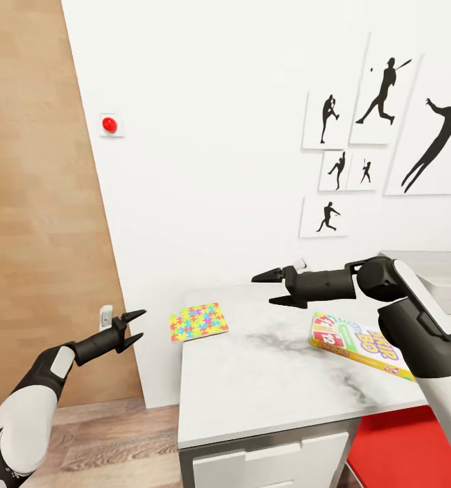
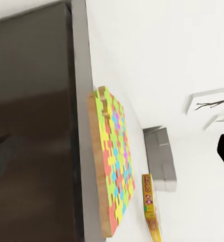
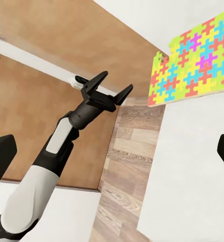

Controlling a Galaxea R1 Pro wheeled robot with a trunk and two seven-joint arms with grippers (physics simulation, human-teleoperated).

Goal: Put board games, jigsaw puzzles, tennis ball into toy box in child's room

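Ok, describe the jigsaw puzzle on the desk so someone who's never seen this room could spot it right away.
Start at the light-grey desk against the white wall. At its far corner nearest the wood-panelled wall lies the jigsaw puzzle, overhanging the desk edge. It is a thin flat board of pink, yellow, green, blue and orange interlocking pieces, unlike the thicker lettered board game box further right.

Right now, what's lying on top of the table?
On the table: a jigsaw puzzle overhanging its far-left corner, and a board game partly hidden by the right arm. The toy box is cut off.

The light-grey table (image 1: 266, 379) carries a jigsaw puzzle (image 1: 198, 320), a yellow board game (image 1: 357, 343) and the grey toy box (image 1: 449, 281).
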